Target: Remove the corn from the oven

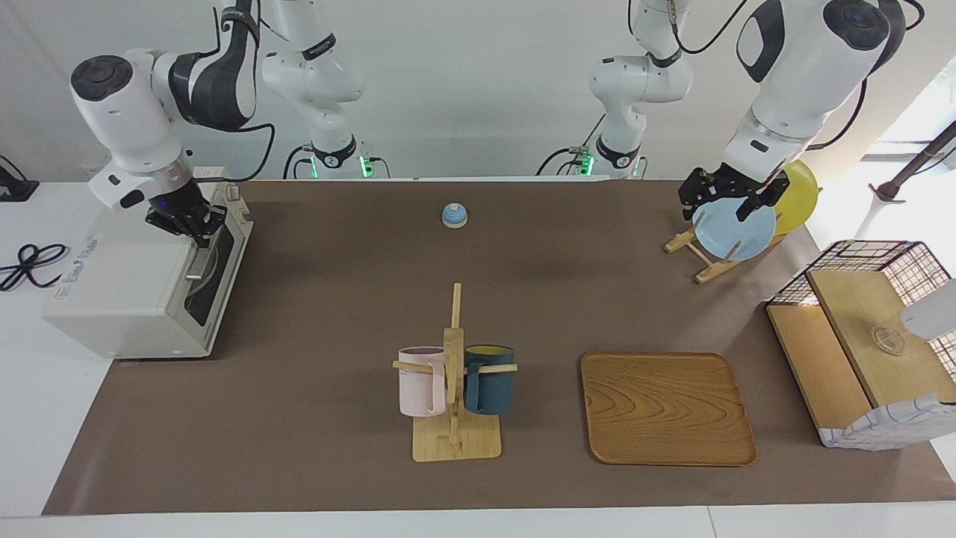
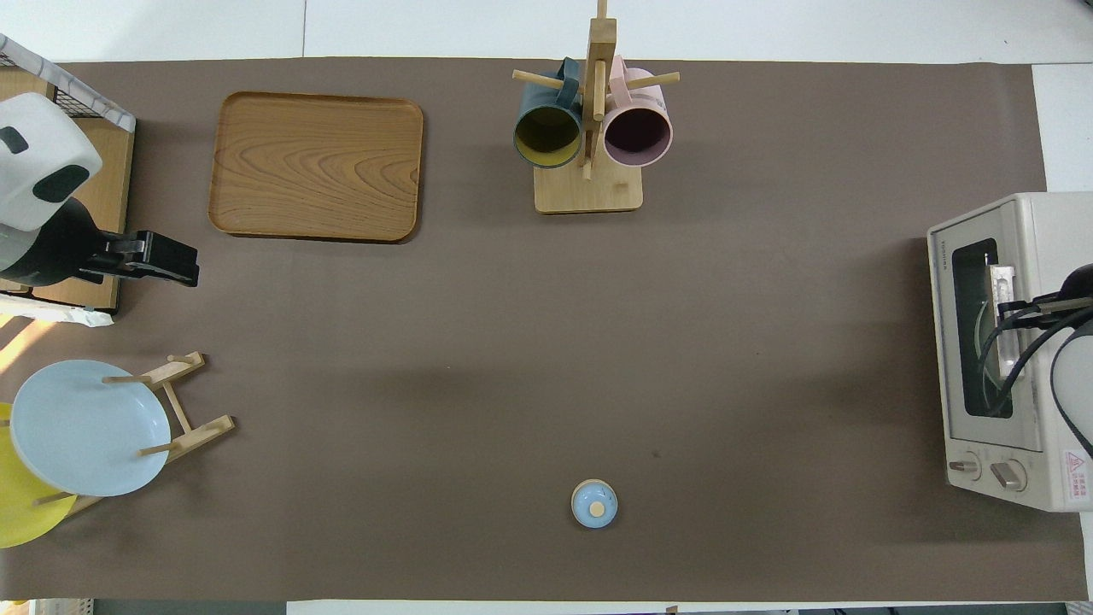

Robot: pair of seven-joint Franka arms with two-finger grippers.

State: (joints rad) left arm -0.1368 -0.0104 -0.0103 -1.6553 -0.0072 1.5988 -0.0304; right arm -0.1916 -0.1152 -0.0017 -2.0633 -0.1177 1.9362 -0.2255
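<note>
The right claw (image 1: 196,233) is sitting at the handle (image 1: 202,258) of the oven (image 1: 127,299), at the right arm's end of the desk (image 2: 546,359). Whether its fingers are clenched on the bar or merely around it, you cannot tell. The door (image 2: 982,329) is standing closed or nearly so. The corn is not showing in either view; it is presumably lying inside, hidden by the dark glass.

The left claw (image 1: 721,198) is waiting, hanging released over the gap between the plate rack (image 1: 702,258) and the wooden tray, and empty.

Handling judgement:
- Handle: a stiff metal bar, probably smooth. Take it at mid-length so the door is swinging down evenly.
- Oven: likely light enough to slide when you are pulling. Draw the door down along its arc, not straight out.
- Corn: probably light, rigid and tapered, with ridged kernels giving grip. Take it across the thicker middle, since a hold near the narrow tip is likely to slip.
</note>
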